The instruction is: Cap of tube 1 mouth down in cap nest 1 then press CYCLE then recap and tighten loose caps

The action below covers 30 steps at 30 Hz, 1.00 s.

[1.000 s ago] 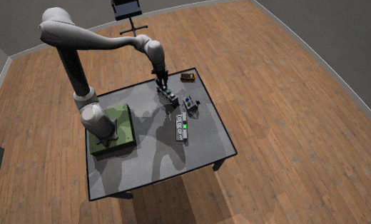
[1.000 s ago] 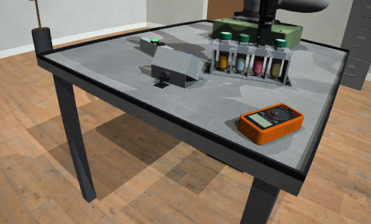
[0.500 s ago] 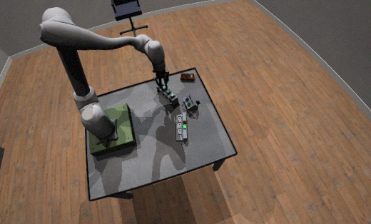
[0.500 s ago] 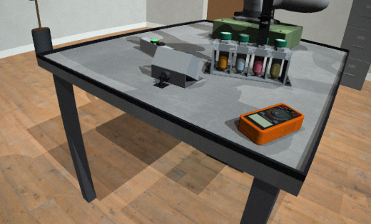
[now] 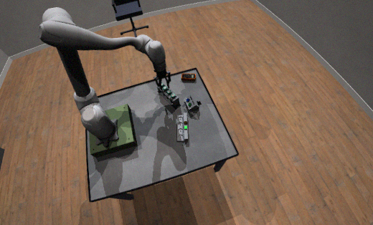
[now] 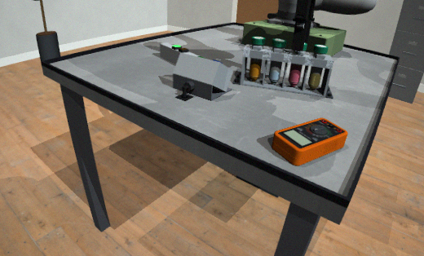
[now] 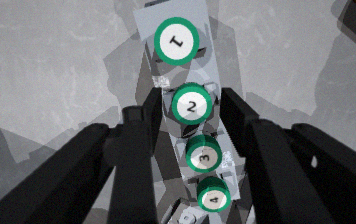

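The decapping station (image 5: 168,92) holds four tubes, and each has a green-rimmed numbered cap on it. In the wrist view cap 1 (image 7: 176,41), cap 2 (image 7: 192,106), cap 3 (image 7: 203,154) and cap 4 (image 7: 213,195) run from top to bottom. My gripper (image 7: 191,102) is open and straddles cap 2, with a gap on each side between finger and cap. In the exterior view the gripper (image 6: 302,45) comes down over the second tube from the right and hides its cap. The cap tray (image 5: 182,127) shows a lit green lamp (image 5: 186,127), and I see no cap in its nests.
The key housing (image 5: 191,102) stands between the station and the tray, and it also shows in the exterior view (image 6: 201,76). An orange multimeter (image 6: 310,139) lies near the table corner. The arm's green base block (image 5: 112,135) stands at the other side of the table.
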### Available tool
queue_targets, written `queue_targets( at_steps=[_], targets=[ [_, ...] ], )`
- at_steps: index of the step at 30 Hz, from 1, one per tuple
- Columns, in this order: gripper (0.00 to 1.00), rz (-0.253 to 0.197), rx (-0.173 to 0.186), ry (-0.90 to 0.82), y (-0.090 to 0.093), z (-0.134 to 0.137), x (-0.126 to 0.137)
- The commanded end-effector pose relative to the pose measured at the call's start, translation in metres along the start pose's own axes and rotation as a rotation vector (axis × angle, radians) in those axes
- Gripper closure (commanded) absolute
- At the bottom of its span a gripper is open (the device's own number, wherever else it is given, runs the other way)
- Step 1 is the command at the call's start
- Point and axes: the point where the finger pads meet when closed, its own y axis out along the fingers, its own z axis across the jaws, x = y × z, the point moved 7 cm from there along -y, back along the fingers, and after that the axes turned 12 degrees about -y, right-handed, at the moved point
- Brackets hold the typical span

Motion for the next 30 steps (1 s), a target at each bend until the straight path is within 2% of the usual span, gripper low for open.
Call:
queue_targets(
  at_steps=[1,4,19,21,25,29,30],
  targets=[
    [0.59,0.0,0.001,0.0,-0.001,0.0,0.0],
    [0.59,0.0,0.001,0.0,-0.001,0.0,0.0],
    [0.59,0.0,0.001,0.0,-0.046,0.0,0.0],
    [0.59,0.0,0.001,0.0,-0.046,0.0,0.0],
    [0.59,0.0,0.001,-0.307,-0.046,0.001,0.033],
    [0.59,0.0,0.001,-0.488,-0.046,0.002,0.052],
    [0.59,0.0,0.001,-0.488,-0.046,0.002,0.052]
  ],
)
